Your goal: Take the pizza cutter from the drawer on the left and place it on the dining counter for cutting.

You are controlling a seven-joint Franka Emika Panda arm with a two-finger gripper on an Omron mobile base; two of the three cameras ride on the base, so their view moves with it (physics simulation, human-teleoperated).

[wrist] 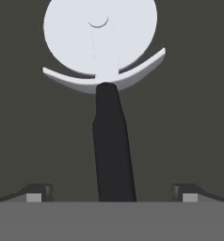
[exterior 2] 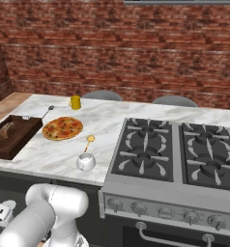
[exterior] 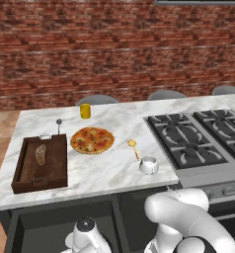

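Below the marble's front edge, at 7 o'clock in the left base view, the drawer (exterior: 50, 225) stands pulled out, its dark inside exposed beside the white arm. On the dining counter (exterior: 109, 168) above, running left to right, sit a brown wooden tray (exterior: 40, 165) with a loaf inside, a thin grey utensil (exterior: 58, 125) at the tray's 12 o'clock, a yellow cup (exterior: 85, 110), a pizza (exterior: 92, 140), a yellow-headed spatula (exterior: 133, 148) and a white cup (exterior: 149, 165); a black gas cooktop (exterior: 198, 136) lies at 3 o'clock. Seen from the hand view, the pizza cutter (wrist: 109, 117) lies on the drawer's dark floor, black handle at 6 o'clock, pale wheel at 12. The gripper (wrist: 111, 193) is spread wide, one fingertip at 8 o'clock, the other at 4 o'clock, with the handle between them and touching neither.
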